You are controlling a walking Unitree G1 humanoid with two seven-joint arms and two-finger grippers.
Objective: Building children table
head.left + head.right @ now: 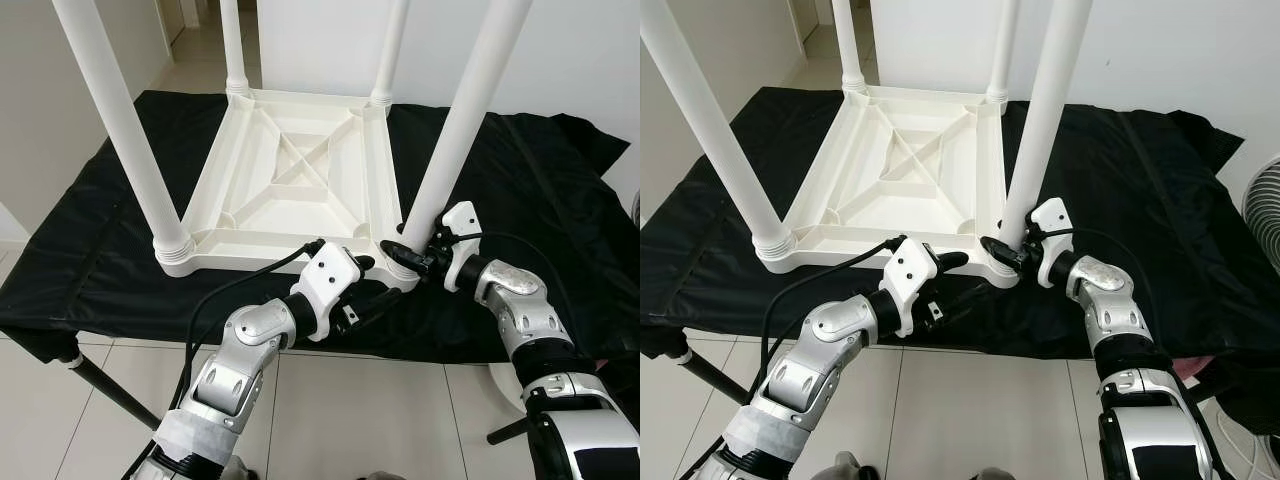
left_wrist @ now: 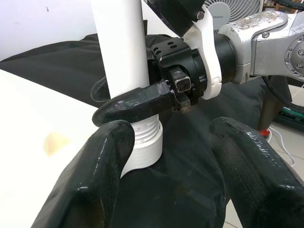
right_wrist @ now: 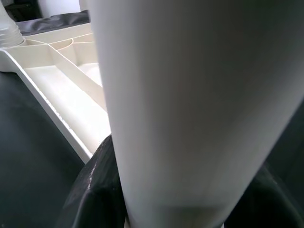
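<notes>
A white plastic children's table (image 1: pixel 290 170) lies upside down on a black cloth, with its legs pointing up. My right gripper (image 1: pixel 405 250) is shut around the base of the near right leg (image 1: pixel 460 120), just above its ribbed collar (image 2: pixel 145 147). The right wrist view looks straight at that leg (image 3: pixel 190 95) from very close. My left gripper (image 1: pixel 370 285) hovers open just in front of the same corner, at the table's front edge. Its two fingers (image 2: pixel 90 180) stand apart with nothing between them, pointing at the collar and at the right gripper's finger (image 2: pixel 137 102).
The black cloth (image 1: pixel 520 180) covers a low support whose front edge runs under my forearms. A dark stand leg (image 1: pixel 110 385) slants to the tiled floor at the left. A fan (image 1: pixel 1265 200) stands at the far right. The other legs (image 1: pixel 120 120) rise at the remaining corners.
</notes>
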